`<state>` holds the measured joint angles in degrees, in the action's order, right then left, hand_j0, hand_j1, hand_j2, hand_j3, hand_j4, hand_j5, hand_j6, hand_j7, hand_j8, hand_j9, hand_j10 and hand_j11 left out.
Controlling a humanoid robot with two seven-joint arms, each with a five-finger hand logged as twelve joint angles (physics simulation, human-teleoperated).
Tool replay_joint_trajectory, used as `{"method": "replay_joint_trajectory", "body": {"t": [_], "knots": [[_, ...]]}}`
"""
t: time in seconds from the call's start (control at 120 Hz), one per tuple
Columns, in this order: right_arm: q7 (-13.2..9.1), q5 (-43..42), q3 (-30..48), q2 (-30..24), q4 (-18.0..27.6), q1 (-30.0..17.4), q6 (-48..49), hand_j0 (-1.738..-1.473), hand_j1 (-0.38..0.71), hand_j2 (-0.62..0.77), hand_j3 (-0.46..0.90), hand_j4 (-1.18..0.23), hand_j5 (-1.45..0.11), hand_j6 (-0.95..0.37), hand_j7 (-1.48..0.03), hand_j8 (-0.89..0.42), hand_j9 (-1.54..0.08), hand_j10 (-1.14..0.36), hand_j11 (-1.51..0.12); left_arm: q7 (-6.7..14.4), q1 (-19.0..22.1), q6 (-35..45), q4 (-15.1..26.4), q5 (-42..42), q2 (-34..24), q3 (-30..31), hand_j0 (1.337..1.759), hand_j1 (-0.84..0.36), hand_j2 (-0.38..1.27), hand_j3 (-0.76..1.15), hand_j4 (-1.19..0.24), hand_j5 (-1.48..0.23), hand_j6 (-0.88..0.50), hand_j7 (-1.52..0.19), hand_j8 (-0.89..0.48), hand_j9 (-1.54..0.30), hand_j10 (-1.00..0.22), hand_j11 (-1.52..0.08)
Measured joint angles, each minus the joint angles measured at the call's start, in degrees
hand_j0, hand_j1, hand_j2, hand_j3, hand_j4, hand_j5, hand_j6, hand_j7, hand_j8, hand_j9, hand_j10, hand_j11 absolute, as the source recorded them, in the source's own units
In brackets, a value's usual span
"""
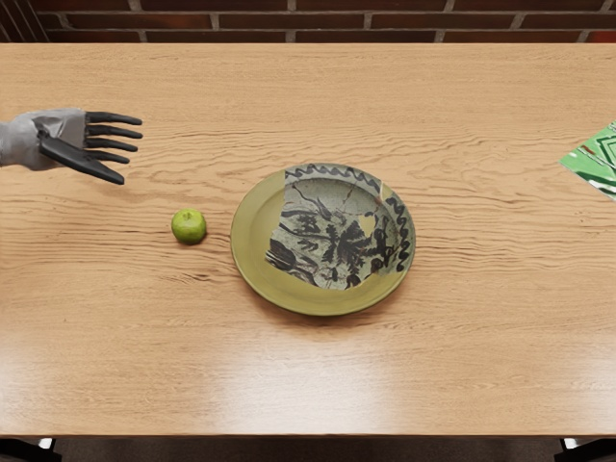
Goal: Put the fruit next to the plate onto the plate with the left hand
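Observation:
A small green fruit (189,226) lies on the wooden table just left of an olive-green plate (258,255) with a dark painted pattern. My left hand (111,144) enters from the left edge, up and to the left of the fruit and apart from it. Its black fingers (114,133) are stretched out flat and hold nothing. Nothing lies on the plate. The right arm does not show.
A green patterned object (595,157) pokes in at the right edge of the table. A brick wall runs behind the table's far edge. The near edge of the table (308,423) runs across the bottom.

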<state>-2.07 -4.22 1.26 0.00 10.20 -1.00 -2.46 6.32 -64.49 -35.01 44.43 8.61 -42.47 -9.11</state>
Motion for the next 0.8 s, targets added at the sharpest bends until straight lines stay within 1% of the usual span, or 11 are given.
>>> {"method": "replay_joint_trajectory", "body": {"t": [0.158, 0.217, 0.317, 0.367, 0.433, 0.55, 0.583, 0.642, 0.708, 0.8], "knots": [[-0.03, 0.00, -0.09, 0.00, 0.01, -0.04, -0.20, -1.658, -0.32, -0.01, 0.00, -0.03, -0.03, -0.03, -0.03, -0.03, -0.03, -0.03, -0.03, 0.01, -0.62, 0.00, -0.01, 0.85, 0.15, 0.01, 1.658, 0.05, 0.05, 0.00, -0.25, -0.32, -0.25, -0.32, -0.25, -0.32, -0.25, -0.32], [-0.15, 0.00, -0.10, 0.00, 0.03, -0.34, -0.27, -1.658, -0.32, -0.01, 0.00, -0.03, -0.03, -0.03, -0.03, -0.03, -0.03, -0.03, -0.03, 0.01, -2.56, 0.00, -0.04, 3.68, 0.12, 0.01, 1.658, 0.05, 0.05, 0.00, -0.25, -0.32, -0.25, -0.32, -0.25, -0.32, -0.25, -0.32], [-0.25, 0.00, -0.11, 0.00, 0.05, -0.60, -0.32, -1.658, -0.32, -0.01, 0.00, -0.03, -0.03, -0.03, -0.03, -0.03, -0.03, -0.03, -0.03, 0.26, -5.43, 0.00, -0.02, 11.16, 0.20, 0.00, 1.658, 0.05, 0.05, 0.00, -0.25, -0.32, -0.25, -0.32, -0.25, -0.32, -0.25, -0.32], [-0.27, 0.00, -0.11, 0.00, 0.05, -0.66, -0.33, -1.658, -0.32, -0.01, 0.00, -0.03, -0.03, -0.03, -0.03, -0.03, -0.03, -0.03, -0.03, 1.93, -6.37, 0.00, 0.02, 14.15, 0.12, 0.01, 1.658, 0.05, 0.05, 0.00, -0.25, -0.32, -0.25, -0.32, -0.25, -0.32, -0.25, -0.32], [-0.29, 0.00, -0.11, 0.00, 0.05, -0.70, -0.34, -1.658, -0.32, -0.01, 0.00, -0.03, -0.03, -0.03, -0.03, -0.03, -0.03, -0.03, -0.03, 4.52, -9.10, -0.01, 0.20, 18.17, 0.11, 0.05, 1.658, 0.05, 0.05, 0.00, -0.25, -0.32, -0.25, -0.32, -0.25, -0.32, -0.25, -0.32], [-0.30, 0.00, -0.11, 0.00, 0.06, -0.74, -0.35, -1.658, -0.32, -0.01, 0.00, -0.03, -0.03, -0.03, -0.03, -0.03, -0.03, -0.03, -0.03, 6.75, -12.04, -0.01, 1.76, 24.59, 0.31, 0.46, 1.658, 0.05, 0.05, 0.00, -0.25, -0.32, -0.25, -0.32, -0.25, -0.32, -0.25, -0.32], [-0.30, 0.00, -0.11, 0.00, 0.06, -0.74, -0.35, -1.658, -0.32, -0.01, 0.00, -0.03, -0.03, -0.03, -0.03, -0.03, -0.03, -0.03, -0.03, 7.83, -13.12, 0.00, 2.57, 25.79, 1.00, 1.38, 1.658, 0.05, 0.05, 0.00, -0.25, -0.32, -0.25, -0.32, -0.25, -0.32, -0.25, -0.32], [-0.31, 0.00, -0.11, 0.00, 0.07, -0.75, -0.35, -1.658, -0.32, -0.01, 0.00, -0.03, -0.03, -0.03, -0.03, -0.03, -0.03, -0.03, -0.03, 9.47, -13.29, 0.00, 3.93, 27.17, 1.33, 2.95, 1.658, 0.05, 0.05, 0.00, -0.25, -0.32, -0.25, -0.32, -0.25, -0.32, -0.25, -0.32], [-0.31, 0.00, -0.11, 0.00, 0.06, -0.75, -0.35, -1.658, -0.32, -0.01, 0.00, -0.03, -0.03, -0.03, -0.03, -0.03, -0.03, -0.03, -0.03, 11.39, -13.30, -0.01, 7.16, 28.37, 1.34, 4.58, 1.658, 0.05, 0.05, 0.00, -0.25, -0.32, -0.25, -0.32, -0.25, -0.32, -0.25, -0.32], [-0.31, 0.00, -0.11, 0.00, 0.06, -0.75, -0.35, -1.658, -0.32, -0.01, 0.00, -0.03, -0.03, -0.03, -0.03, -0.03, -0.03, -0.03, -0.03, 13.00, -16.83, 0.42, 14.61, 29.07, 0.89, 10.15, 1.658, 0.05, 0.05, 0.00, -0.25, -0.32, -0.25, -0.32, -0.25, -0.32, -0.25, -0.32]]}}
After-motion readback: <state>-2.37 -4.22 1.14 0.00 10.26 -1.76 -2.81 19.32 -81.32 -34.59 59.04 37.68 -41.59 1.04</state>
